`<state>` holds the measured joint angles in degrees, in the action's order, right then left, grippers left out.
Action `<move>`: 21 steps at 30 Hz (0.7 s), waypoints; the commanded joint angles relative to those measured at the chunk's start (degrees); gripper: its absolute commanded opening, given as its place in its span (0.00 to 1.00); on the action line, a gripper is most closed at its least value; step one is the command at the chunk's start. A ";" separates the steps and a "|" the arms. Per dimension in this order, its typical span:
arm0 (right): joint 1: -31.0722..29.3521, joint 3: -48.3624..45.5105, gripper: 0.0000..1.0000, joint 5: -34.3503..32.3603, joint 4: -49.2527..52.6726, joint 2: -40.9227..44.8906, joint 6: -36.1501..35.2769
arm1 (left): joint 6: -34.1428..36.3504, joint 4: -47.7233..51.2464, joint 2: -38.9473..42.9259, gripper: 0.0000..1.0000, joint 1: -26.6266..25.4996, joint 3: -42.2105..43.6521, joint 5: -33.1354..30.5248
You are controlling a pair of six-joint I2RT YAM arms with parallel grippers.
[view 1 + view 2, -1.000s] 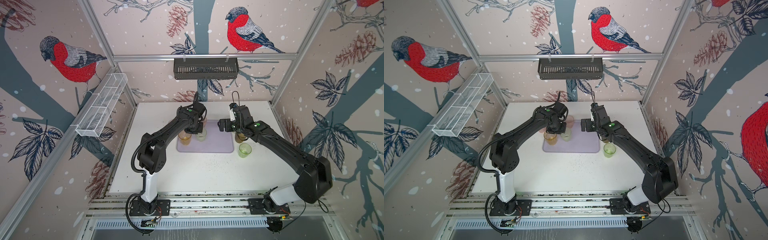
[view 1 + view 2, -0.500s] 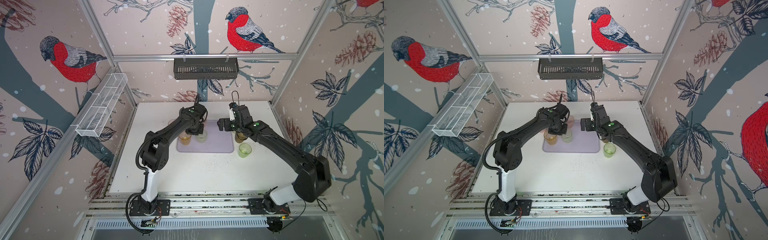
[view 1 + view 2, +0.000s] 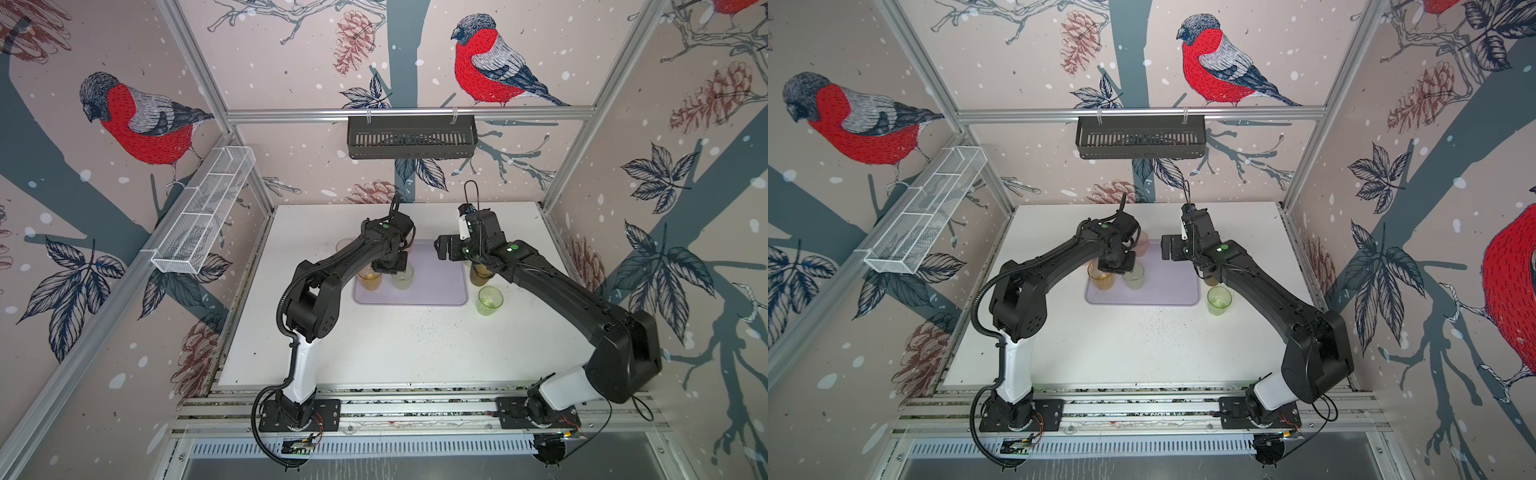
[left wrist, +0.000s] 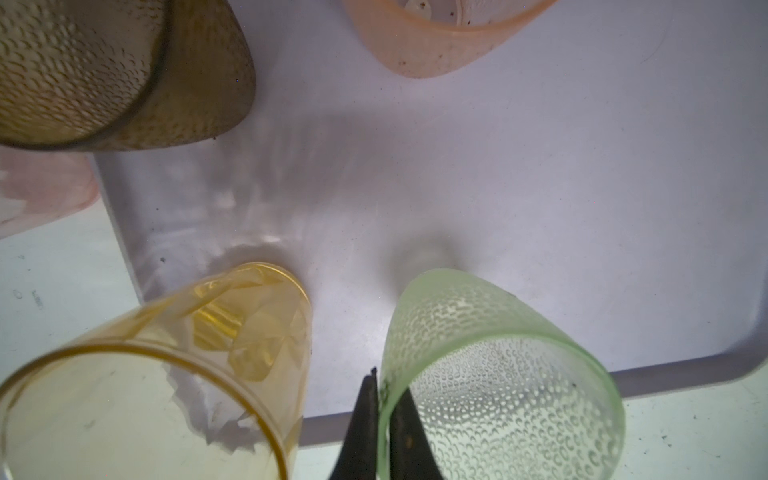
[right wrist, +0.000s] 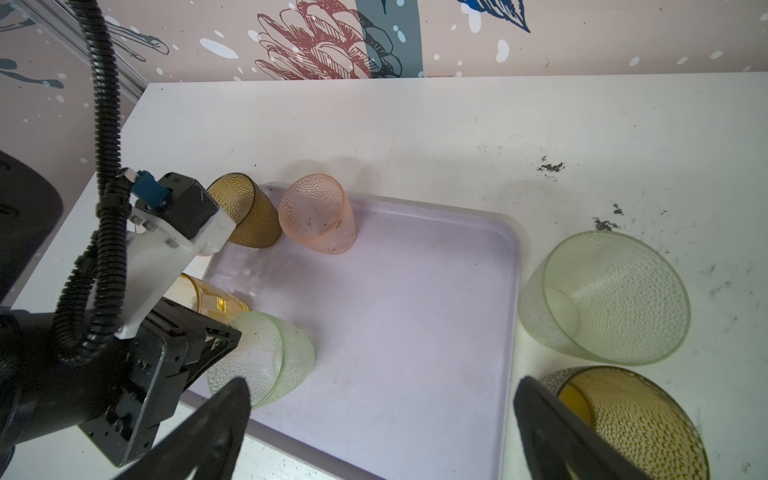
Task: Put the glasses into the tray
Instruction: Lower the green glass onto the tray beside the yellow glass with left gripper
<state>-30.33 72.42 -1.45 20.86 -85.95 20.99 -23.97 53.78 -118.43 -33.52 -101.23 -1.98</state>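
Observation:
The lilac tray (image 3: 436,291) (image 5: 395,316) lies mid-table. My left gripper (image 4: 384,415) (image 3: 390,266) is shut on the rim of a pale frosted green glass (image 4: 498,395) (image 5: 266,357), which stands in the tray near its front left corner. Beside that glass stands a smooth yellow glass (image 4: 166,365) (image 3: 370,279). A brown dimpled glass (image 5: 245,212) and a pink glass (image 5: 320,216) stand at the tray's far end. My right gripper (image 5: 382,386) (image 3: 442,251) hangs open above the tray, holding nothing.
Right of the tray on the table stand a pale green glass (image 5: 602,295), an amber-brown glass (image 5: 636,419) and a bright green glass (image 3: 489,300). A faint pink glass (image 4: 41,187) stands left of the tray. A black slotted basket (image 3: 411,137) and a white mesh basket (image 3: 203,216) hang on the walls.
The left arm's elbow has shifted slightly to the right while its gripper stays at the pale green glass. The right arm has not moved.

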 commanded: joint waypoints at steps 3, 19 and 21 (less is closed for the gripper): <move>-0.01 0.52 1.00 0.24 -1.00 -0.25 0.39 | 0.50 -0.69 -0.48 0.00 -0.07 0.16 -1.01; 0.16 1.67 1.00 0.32 -1.26 -1.50 0.13 | 0.80 -0.78 -1.27 0.00 -0.08 0.06 -1.43; 0.23 1.71 1.00 0.39 -1.43 -1.57 0.04 | 0.85 -0.76 -1.28 0.00 -0.12 0.07 -1.53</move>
<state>-30.17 73.63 -1.43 20.58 -87.33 20.99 -23.59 53.04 -119.57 -33.52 -101.06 -2.13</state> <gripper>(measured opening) 0.996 0.080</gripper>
